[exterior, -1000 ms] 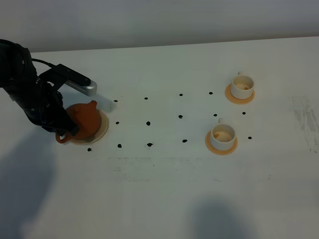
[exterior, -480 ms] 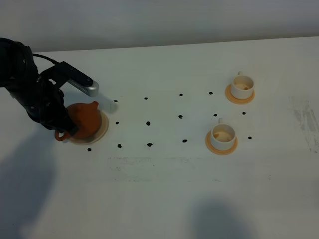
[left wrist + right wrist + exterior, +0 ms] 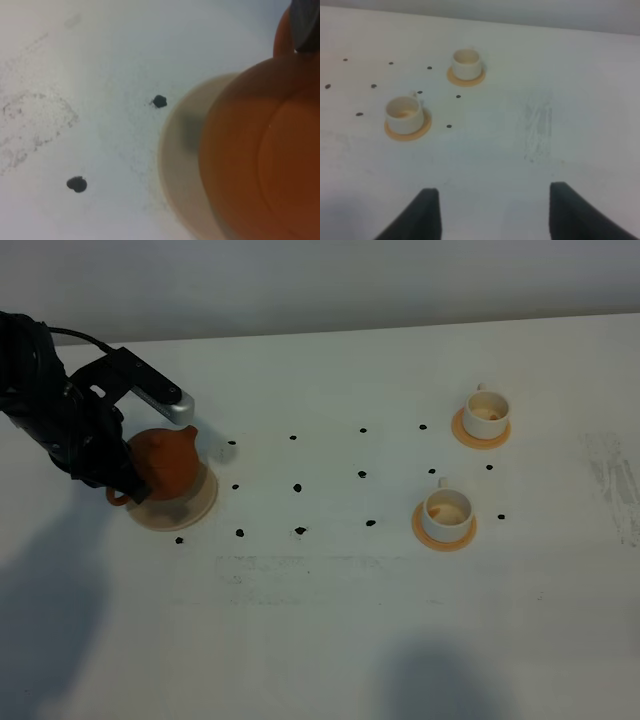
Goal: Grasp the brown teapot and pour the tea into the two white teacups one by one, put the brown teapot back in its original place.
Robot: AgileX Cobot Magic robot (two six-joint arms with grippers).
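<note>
The brown teapot [image 3: 165, 462] hangs just above the cream coaster, its original place [image 3: 196, 504], at the table's left. My left gripper [image 3: 124, 490] is shut on its loop handle, mostly hidden under the black arm. In the left wrist view the teapot [image 3: 260, 150] fills the right half of the frame over the coaster [image 3: 177, 165], with one dark finger [image 3: 305, 25] by the handle. The two white teacups [image 3: 486, 412] [image 3: 446, 508] stand on orange saucers at the right. The right wrist view shows both cups [image 3: 466, 62] [image 3: 403, 112] far ahead of my right gripper [image 3: 493, 190], which is open and empty.
Small black dots [image 3: 298, 487] mark a grid on the white table between the teapot and the cups. A scuffed grey patch [image 3: 612, 480] lies near the table's right edge. The table's far edge meets a grey wall.
My left arm has risen and drawn back a little. The teapot came up off the coaster with it and hangs at about the same tilt. The cups have not moved.
</note>
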